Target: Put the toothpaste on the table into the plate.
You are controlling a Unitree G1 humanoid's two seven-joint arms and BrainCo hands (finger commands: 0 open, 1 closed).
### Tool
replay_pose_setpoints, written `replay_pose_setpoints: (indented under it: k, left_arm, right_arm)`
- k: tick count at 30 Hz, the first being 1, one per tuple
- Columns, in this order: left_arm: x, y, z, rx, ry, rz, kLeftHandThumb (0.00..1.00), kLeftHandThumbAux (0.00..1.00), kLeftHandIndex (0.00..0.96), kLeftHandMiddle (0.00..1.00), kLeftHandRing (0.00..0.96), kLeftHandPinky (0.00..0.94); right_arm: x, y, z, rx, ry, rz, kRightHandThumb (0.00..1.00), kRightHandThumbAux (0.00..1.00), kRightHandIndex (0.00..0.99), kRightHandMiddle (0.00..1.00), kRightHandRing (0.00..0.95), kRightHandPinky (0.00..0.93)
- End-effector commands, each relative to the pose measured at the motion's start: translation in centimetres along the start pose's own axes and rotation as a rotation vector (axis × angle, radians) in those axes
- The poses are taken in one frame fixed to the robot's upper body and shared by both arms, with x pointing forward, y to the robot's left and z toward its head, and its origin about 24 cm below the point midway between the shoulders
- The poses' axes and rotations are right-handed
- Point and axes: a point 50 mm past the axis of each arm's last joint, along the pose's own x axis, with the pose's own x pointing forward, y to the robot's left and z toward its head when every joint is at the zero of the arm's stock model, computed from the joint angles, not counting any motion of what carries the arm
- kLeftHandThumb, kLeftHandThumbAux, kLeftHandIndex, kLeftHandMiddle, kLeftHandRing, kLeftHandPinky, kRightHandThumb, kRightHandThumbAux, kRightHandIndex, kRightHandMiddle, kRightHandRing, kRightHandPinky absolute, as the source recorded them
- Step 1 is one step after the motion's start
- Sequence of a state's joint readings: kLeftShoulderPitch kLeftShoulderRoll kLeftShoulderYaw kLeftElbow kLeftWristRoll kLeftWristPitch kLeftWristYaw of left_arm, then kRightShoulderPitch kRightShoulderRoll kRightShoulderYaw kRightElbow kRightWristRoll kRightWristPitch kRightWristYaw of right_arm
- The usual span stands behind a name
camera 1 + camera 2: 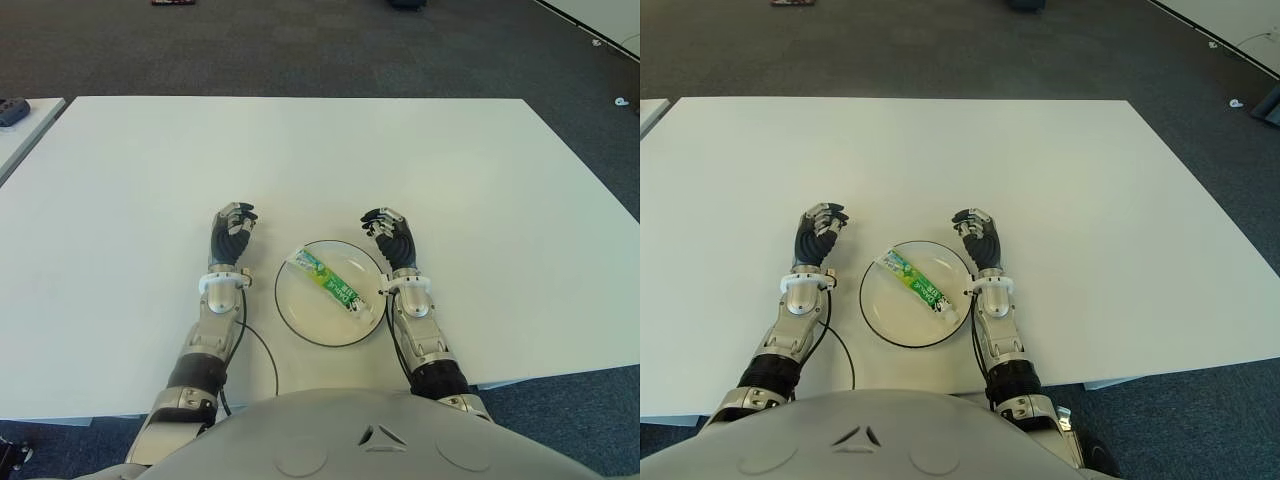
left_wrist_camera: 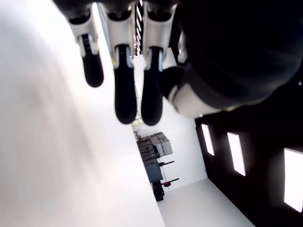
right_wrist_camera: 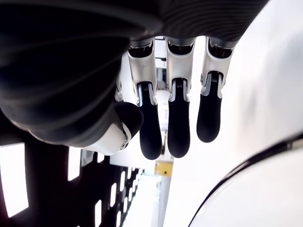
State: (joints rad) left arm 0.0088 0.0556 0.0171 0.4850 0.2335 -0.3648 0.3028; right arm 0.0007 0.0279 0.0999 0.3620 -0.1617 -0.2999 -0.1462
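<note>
A green and white toothpaste tube [image 1: 327,280] lies slantwise inside the white, dark-rimmed plate [image 1: 300,315] near the table's front edge. My right hand [image 1: 390,235] shows just right of the plate's rim, fingers relaxed and holding nothing; its wrist view shows the fingers [image 3: 179,127] hanging free beside the plate's rim [image 3: 246,163]. My left hand [image 1: 232,232] shows left of the plate with a gap between them, its fingers [image 2: 125,94] loosely curled and empty.
The white table [image 1: 300,160] stretches far ahead and to both sides. A second white table's corner [image 1: 25,115] with a dark object [image 1: 12,108] shows at the far left. Dark carpet surrounds the tables.
</note>
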Motion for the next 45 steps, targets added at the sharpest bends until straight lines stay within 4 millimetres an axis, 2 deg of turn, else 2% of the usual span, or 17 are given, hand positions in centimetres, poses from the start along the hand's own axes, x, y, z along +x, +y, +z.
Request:
replay_pose_setpoints:
  k: [1, 18, 29, 45]
  left_arm:
    - [0.2, -0.3, -0.3, 0.009, 0.020, 0.005, 0.700, 0.722, 0.430, 0.542, 0.552, 0.540]
    - [0.2, -0.6, -0.9, -0.012, 0.054, 0.029, 0.703, 0.721, 0.431, 0.558, 0.568, 0.549]
    - [0.1, -0.6, -1.0, -0.041, 0.060, 0.044, 0.705, 0.720, 0.432, 0.605, 0.604, 0.597]
    - [0.0, -0.6, -1.1, -0.046, 0.075, 0.051, 0.705, 0.720, 0.433, 0.635, 0.627, 0.611]
  right_arm:
    - [-0.3, 0.2, -0.7, -0.023, 0.053, 0.007, 0.712, 0.732, 0.418, 0.468, 0.453, 0.442]
    - [-0.2, -0.3, -0.7, -0.022, 0.052, -0.001, 0.711, 0.731, 0.419, 0.479, 0.460, 0.453]
    - [-0.1, -0.8, -0.8, -0.026, 0.048, -0.005, 0.710, 0.731, 0.419, 0.482, 0.466, 0.464]
    - [0.1, -1.3, -0.9, -0.020, 0.057, -0.005, 0.709, 0.732, 0.419, 0.460, 0.451, 0.449]
